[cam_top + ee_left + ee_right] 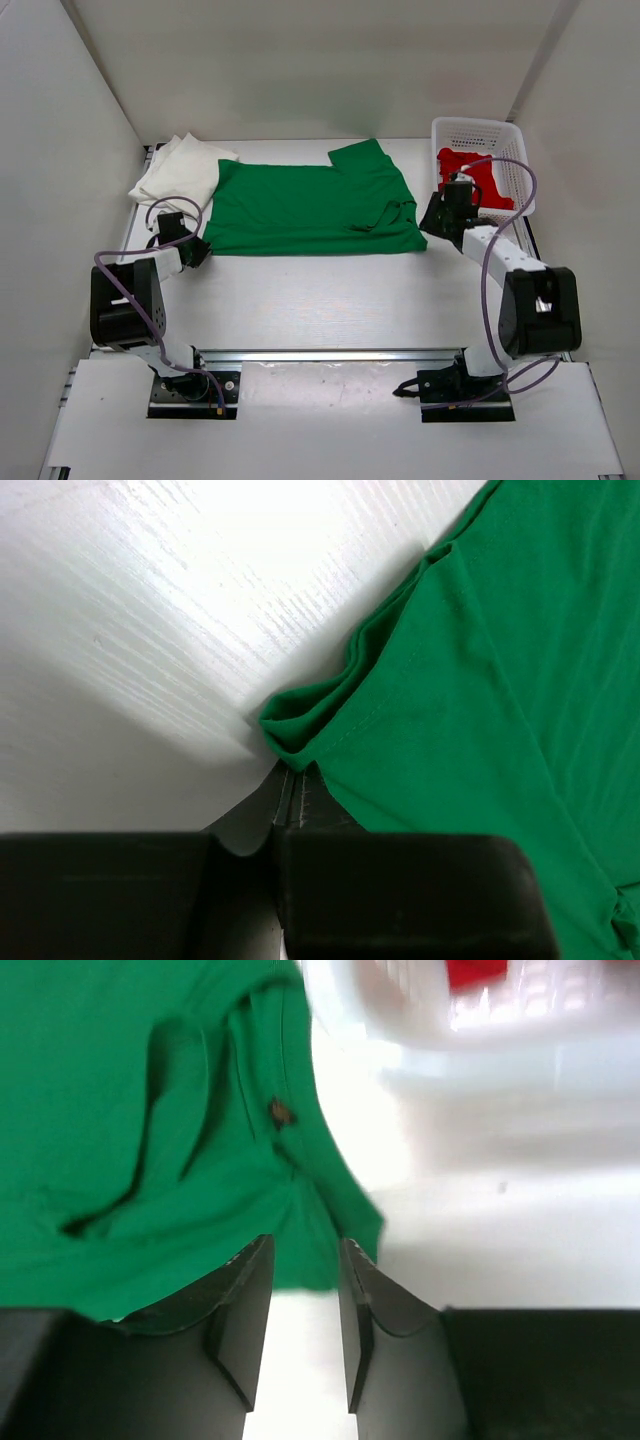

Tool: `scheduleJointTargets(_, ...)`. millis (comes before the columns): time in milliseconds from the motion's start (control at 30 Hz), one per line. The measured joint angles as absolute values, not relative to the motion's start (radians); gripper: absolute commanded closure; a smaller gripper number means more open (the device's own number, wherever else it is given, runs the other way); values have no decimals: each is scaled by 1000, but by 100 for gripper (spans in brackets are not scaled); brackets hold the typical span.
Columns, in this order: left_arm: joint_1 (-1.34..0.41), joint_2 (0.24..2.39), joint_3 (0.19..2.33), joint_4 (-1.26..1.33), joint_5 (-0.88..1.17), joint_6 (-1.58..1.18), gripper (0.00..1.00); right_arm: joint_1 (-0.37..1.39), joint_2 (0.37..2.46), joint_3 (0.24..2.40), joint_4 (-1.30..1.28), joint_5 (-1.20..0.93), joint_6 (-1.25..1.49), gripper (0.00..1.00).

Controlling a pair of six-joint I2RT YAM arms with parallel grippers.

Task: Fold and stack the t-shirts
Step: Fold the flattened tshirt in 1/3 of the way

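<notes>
Green t-shirt: spread across the middle of the counter, with a sleeve creased inward near its 4 o'clock side.
White t-shirt: bunched at 10 o'clock, touching the green one's edge.
Red t-shirt: inside the white basket at 2 o'clock.
Left end effector: closed, tips at the green shirt's 8 o'clock corner (whether cloth is pinched cannot be told).
Right end effector: jaws parted, tips at the green shirt's 4 o'clock edge.
</notes>
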State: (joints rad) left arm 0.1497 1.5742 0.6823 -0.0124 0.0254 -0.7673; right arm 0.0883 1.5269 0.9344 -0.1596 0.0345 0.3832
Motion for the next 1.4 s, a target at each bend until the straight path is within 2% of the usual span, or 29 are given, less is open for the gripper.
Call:
scheduleJointTargets(200,146,1571,683,-23,23,-763,100,91,1468,764,-128,-9,442,66)
scheduleJointTargets(400,135,1569,683,-23,20,-763,100,15,1546,752,-103,-82,469,67)
scheduleJointTargets(500,133,1569,683,-24,17,-760,100,-3,1590,778,-92,-99,473,81)
scheduleJointTargets(600,133,1569,683,-25,17,-760,100,-20,1629,810,-73,-134,479,88)
scheduleJointTargets(667,133,1569,683,-25,17,-760,100,-30,1636,813,-64,-148,483,100)
scheduleJointTargets(800,129,1568,683,-27,17,-757,100,-38,1625,803,-60,-147,508,100)
scheduleJointTargets(967,128,1520,662,-56,17,-748,100,-62,1444,610,-39,-128,572,99)
scheduleJointTargets(1133,113,1358,553,-94,20,-736,100,-133,1192,402,-64,-130,638,99)
scheduleJointTargets(1167,112,1313,517,-103,21,-733,98,-141,1134,370,-80,-124,646,95)
scheduleJointTargets(1200,112,1258,473,-113,20,-731,94,-143,1067,343,-108,-115,656,88)
scheduleJointTargets(1233,114,1216,442,-127,22,-730,84,-144,1016,328,-129,-106,661,75)
scheduleJointTargets(1267,117,1171,410,-139,24,-723,73,-144,958,319,-153,-94,670,67)
scheduleJointTargets(1300,123,1119,380,-158,27,-717,67,-141,903,315,-174,-80,674,53)
scheduleJointTargets(1333,132,1065,355,-179,27,-716,57,-134,846,316,-190,-65,680,49)
scheduleJointTargets(1400,144,946,334,-228,21,-707,39,-109,767,335,-209,-35,678,48)
